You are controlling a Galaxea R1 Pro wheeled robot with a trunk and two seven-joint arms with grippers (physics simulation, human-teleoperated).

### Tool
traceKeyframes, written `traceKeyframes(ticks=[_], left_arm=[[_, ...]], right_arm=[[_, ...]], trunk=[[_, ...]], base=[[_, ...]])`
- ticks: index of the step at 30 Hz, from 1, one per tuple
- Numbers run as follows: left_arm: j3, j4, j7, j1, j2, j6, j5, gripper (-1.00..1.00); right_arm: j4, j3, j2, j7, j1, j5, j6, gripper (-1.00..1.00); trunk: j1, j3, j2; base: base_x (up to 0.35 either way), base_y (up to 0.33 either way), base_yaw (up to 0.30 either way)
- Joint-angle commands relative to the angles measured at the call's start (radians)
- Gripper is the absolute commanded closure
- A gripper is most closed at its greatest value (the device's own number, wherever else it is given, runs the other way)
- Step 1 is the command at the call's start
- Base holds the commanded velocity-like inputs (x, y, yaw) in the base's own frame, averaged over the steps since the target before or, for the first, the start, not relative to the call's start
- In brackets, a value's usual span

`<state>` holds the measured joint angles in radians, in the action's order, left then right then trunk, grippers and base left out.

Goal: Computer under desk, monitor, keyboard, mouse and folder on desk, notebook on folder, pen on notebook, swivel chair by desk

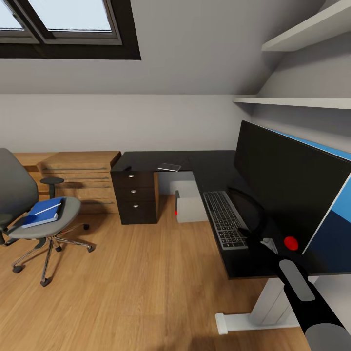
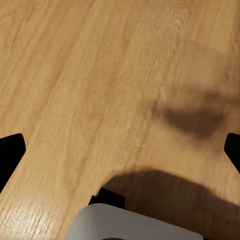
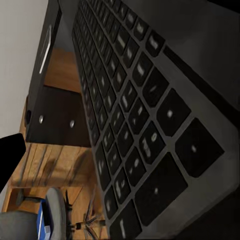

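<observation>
Although your right arm (image 1: 312,304) reaches in from the lower right of the head view toward the near end of the keyboard (image 1: 224,219), its pincer is too small and dark there to tell whether it is apart or together, and the left pincer, seen in the left wrist view only as dark tips at the frame edges over the wooden floor (image 2: 100,75), looks spread and empty. On the tabletop (image 1: 195,163) the monitor (image 1: 287,190) already stands at centre right with the keyboard lying just in front of it, so those two steps look done; the computer (image 1: 191,201) sits under the tabletop at centre. A pale flat item rests on the far part of the tabletop; you cannot tell what it is. The mouse I cannot make out. At lower left the swivel chair (image 1: 29,214) stands well apart, the folder (image 1: 43,212) on its seat with the pen (image 1: 47,208) across it. By my judgement, you have folder, notebook, pen and chair left.
</observation>
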<state>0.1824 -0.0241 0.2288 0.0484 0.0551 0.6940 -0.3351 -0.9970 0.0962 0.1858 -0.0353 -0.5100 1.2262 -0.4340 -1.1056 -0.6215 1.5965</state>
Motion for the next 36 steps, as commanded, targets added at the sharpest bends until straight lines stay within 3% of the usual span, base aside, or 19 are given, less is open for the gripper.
traceKeyframes(ticks=[1,23,36], left_arm=[[0.008,0.001,0.01,0.001,0.0,0.001,-0.004,-1.0],[0.008,0.001,0.01,0.001,-0.001,0.004,-0.004,-1.0],[0.008,0.001,0.01,0.001,-0.001,0.003,-0.004,-1.0]], right_arm=[[-0.001,0.002,0.0,-0.003,-0.001,0.009,-0.005,-1.0],[-0.001,0.004,0.0,-0.003,-0.001,0.01,-0.005,-1.0],[0.0,0.002,0.0,-0.003,-0.001,0.01,-0.005,-1.0]], trunk=[[0.0,-0.001,0.0],[0.0,-0.001,0.0],[0.0,-0.001,0.0]], base=[[0.0,0.0,0.0],[-0.003,0.0,0.0],[-0.274,0.0,0.0]])
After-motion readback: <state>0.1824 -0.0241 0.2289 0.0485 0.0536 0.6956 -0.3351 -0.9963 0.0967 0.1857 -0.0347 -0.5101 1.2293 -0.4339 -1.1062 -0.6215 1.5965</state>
